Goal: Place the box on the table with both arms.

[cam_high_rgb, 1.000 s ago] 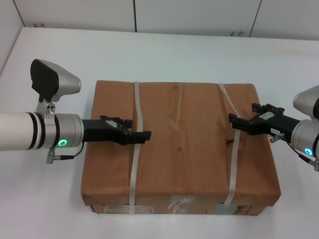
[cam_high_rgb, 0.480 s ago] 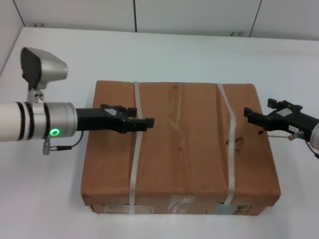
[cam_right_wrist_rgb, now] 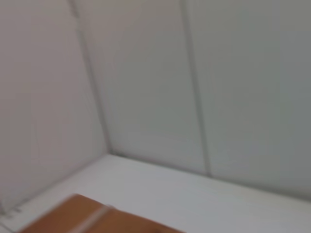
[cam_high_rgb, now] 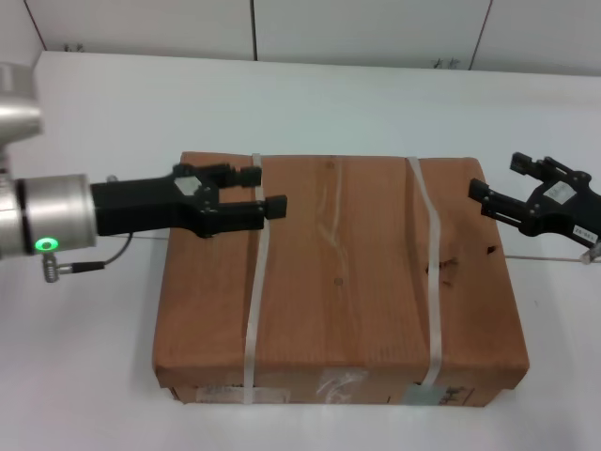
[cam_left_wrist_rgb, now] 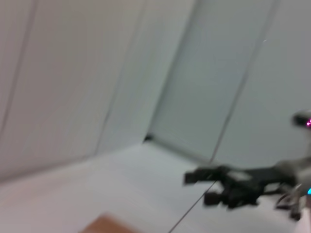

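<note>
The left gripper (cam_high_rgb: 266,190) hangs with its fingers parted and nothing between them, over the box's (cam_high_rgb: 343,272) far left corner, beside the left white strap (cam_high_rgb: 254,282). The right gripper (cam_high_rgb: 496,184) is likewise spread and empty, at the box's far right edge. Between them the brown cardboard box rests flat on the white table (cam_high_rgb: 310,103), taped along its seam, with a second strap (cam_high_rgb: 432,272) near the right gripper.
</note>
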